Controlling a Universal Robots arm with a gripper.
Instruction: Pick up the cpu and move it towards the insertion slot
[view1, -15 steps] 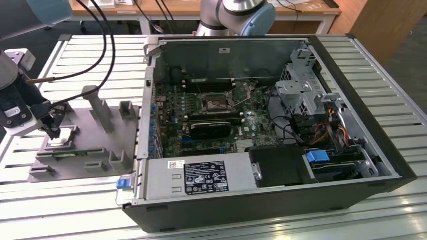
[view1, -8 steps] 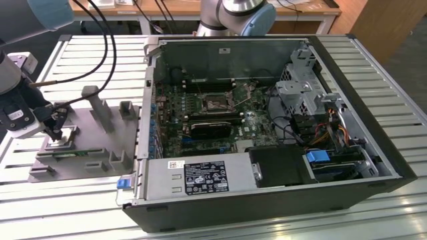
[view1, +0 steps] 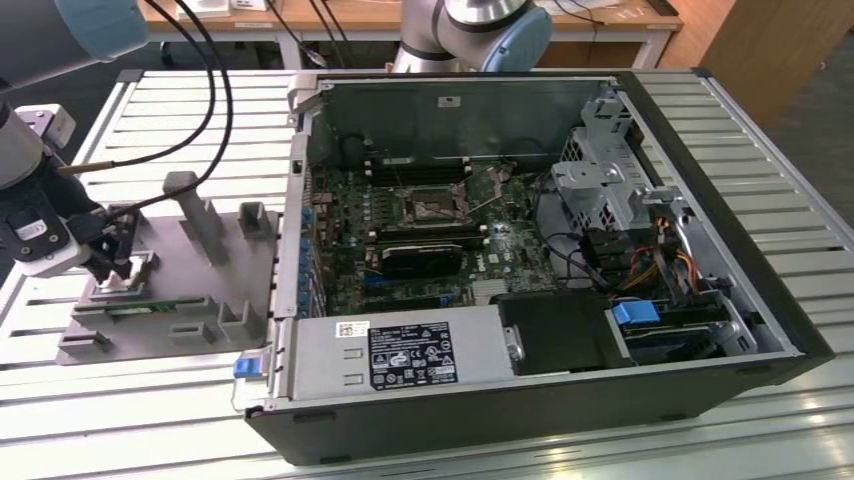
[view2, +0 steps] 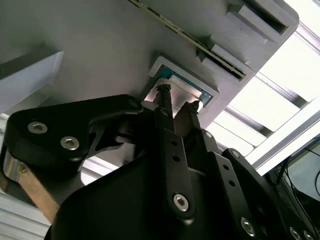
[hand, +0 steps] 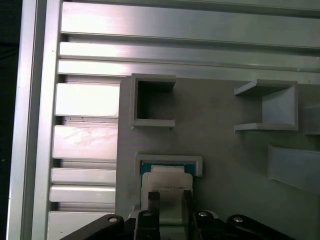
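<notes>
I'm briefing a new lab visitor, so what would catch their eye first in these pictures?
The opened computer case dominates the scene, its insertion slot shining mid-motherboard. At the exterior view's left, the gripper hangs over the grey fixture, just above the cpu sitting in its nest.

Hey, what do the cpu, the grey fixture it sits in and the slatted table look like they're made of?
The cpu: silvery-white metal top, going by its pale sheen. The grey fixture: probably matte plastic, uniform and dull. The slatted table: likely bare aluminium, brushed and brightly reflective.
</notes>
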